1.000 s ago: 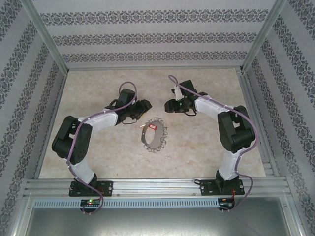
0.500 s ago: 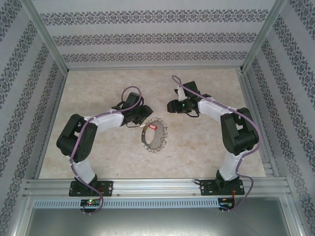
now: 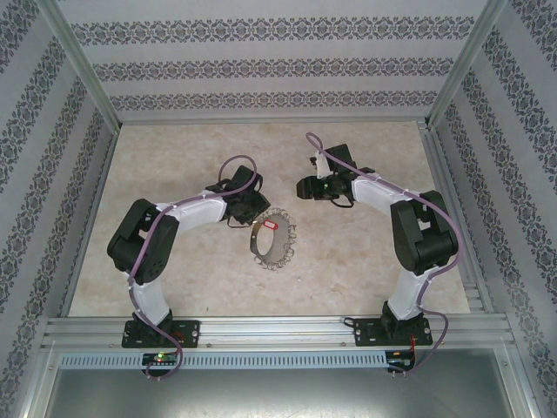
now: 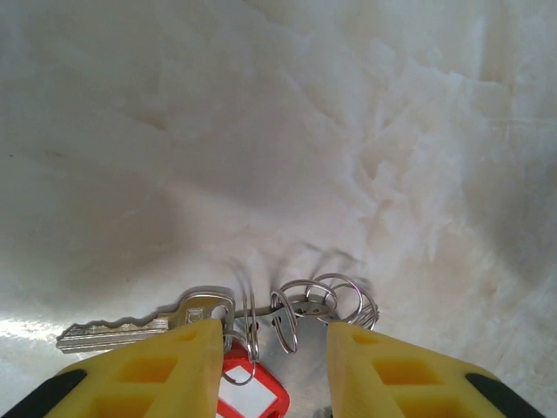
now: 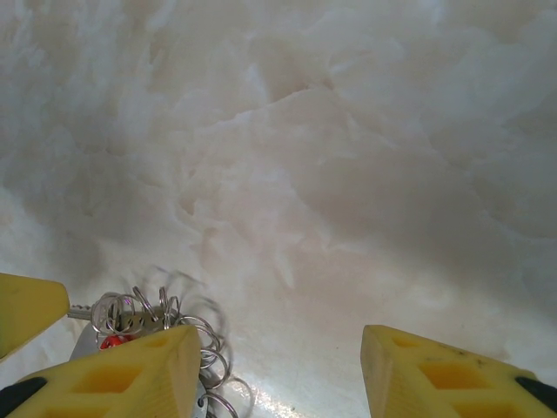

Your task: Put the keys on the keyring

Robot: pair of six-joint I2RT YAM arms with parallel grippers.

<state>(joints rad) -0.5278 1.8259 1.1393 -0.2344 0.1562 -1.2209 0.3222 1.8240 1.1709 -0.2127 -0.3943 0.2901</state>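
Your left tool point(image 4: 274, 329) is hanging over the key point(image 4: 254, 399), fingers apart.
The key's red tag is sitting between them at the far rim of the keyring point(image 3: 258, 244) on the surface point(image 3: 348, 270); your right tool point(image 5: 278, 335) is gaping, gripping nothing.

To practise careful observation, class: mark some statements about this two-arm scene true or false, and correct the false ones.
1. The keyring lies on the table between the two arms. True.
2. The key's red tag sits between the fingers of the left gripper. True.
3. The right gripper holds the red-headed key. False: its jaws stand open over bare table.
4. The key's head is blue. False: it is red.
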